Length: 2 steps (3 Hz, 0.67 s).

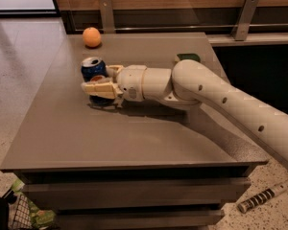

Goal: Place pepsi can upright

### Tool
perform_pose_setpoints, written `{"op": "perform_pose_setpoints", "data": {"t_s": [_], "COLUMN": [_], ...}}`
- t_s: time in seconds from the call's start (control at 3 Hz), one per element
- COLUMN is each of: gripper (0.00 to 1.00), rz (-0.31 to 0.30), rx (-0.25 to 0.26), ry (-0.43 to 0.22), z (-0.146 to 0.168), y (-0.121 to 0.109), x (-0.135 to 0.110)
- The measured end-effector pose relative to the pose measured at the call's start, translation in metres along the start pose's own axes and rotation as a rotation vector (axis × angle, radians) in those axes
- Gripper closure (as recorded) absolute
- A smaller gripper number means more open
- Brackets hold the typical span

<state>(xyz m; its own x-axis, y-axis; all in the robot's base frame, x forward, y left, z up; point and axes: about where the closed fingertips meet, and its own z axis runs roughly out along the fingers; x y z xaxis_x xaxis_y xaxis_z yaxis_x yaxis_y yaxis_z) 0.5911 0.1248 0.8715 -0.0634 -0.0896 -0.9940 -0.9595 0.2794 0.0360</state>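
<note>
The pepsi can [91,69] is dark blue with a silver top and stands upright on the grey table [134,138], towards its back left. My gripper [97,78] reaches in from the right at the end of a white arm [221,99]. Its cream fingers [100,88] sit on either side of the can's lower half, opening. The can's middle is hidden behind the near finger.
An orange [91,37] lies at the table's back left corner. A green object [188,57] shows behind the arm at the back right. A wooden wall with metal brackets [105,13] runs behind the table. A basket [19,215] sits on the floor at lower left.
</note>
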Motion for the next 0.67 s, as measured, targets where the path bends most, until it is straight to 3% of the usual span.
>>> {"op": "perform_pose_setpoints", "data": {"t_s": [0.33,0.67], "gripper": [0.00,0.00], "rz": [-0.001,-0.001], "rx": [-0.004,-0.004], "ry": [0.000,0.000], "z": [0.0018,0.0018], "y": [0.0016,0.0016], "x": [-0.0005,-0.0005]}}
